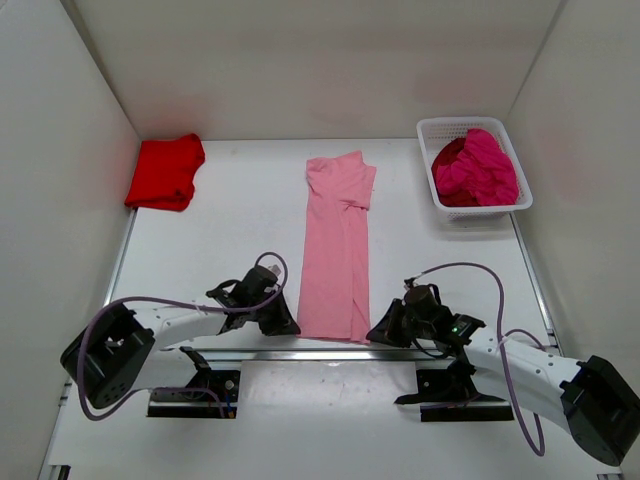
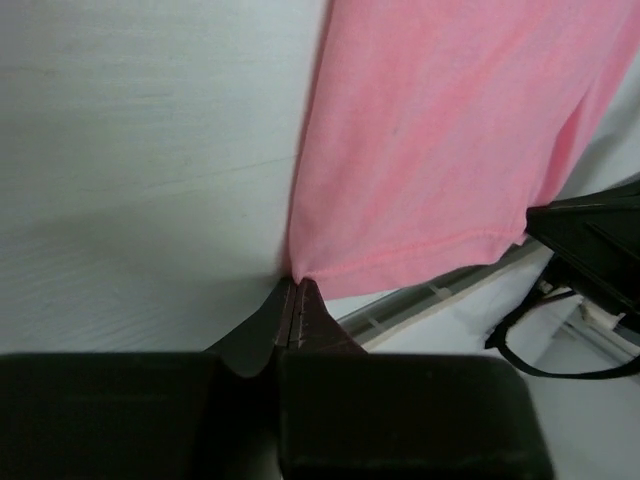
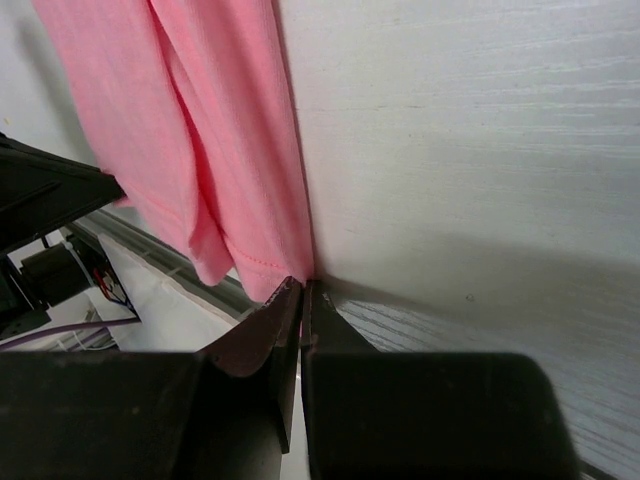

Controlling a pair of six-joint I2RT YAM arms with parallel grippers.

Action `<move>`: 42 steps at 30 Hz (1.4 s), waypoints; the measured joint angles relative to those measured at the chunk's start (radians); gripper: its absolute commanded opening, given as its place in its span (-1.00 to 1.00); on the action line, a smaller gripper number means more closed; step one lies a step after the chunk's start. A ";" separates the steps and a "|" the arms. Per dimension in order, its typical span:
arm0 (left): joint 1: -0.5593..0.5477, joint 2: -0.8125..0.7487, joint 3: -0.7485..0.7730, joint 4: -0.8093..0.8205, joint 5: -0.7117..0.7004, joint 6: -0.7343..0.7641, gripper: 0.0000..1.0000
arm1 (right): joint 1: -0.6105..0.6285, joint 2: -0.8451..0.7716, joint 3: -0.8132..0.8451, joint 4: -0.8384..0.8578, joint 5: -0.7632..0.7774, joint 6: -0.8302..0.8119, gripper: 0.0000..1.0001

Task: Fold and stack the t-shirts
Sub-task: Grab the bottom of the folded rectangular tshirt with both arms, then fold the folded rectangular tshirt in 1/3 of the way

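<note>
A light pink t-shirt (image 1: 338, 245) lies folded into a long narrow strip down the middle of the table. My left gripper (image 1: 281, 322) is shut on its near left corner (image 2: 300, 268). My right gripper (image 1: 380, 333) is shut on its near right corner (image 3: 290, 270). A bright red t-shirt (image 1: 165, 171) lies folded at the far left corner. Deep magenta t-shirts (image 1: 478, 168) sit bunched in the white mesh basket (image 1: 432, 130) at the far right.
White walls enclose the table on three sides. A metal rail (image 1: 300, 353) runs along the near table edge by the arm bases. The right arm's black body shows at the right of the left wrist view (image 2: 595, 245).
</note>
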 measured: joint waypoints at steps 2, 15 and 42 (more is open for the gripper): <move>-0.006 0.012 0.015 -0.012 -0.005 0.010 -1.00 | 0.000 0.001 0.005 -0.003 0.000 -0.003 -1.00; 0.069 -0.187 0.154 -0.363 0.006 0.117 -1.00 | 0.018 -0.060 0.168 -0.204 0.005 -0.056 -1.00; 0.279 0.677 1.138 -0.459 -0.144 0.348 -1.00 | -0.504 0.827 1.023 -0.224 -0.107 -0.555 -1.00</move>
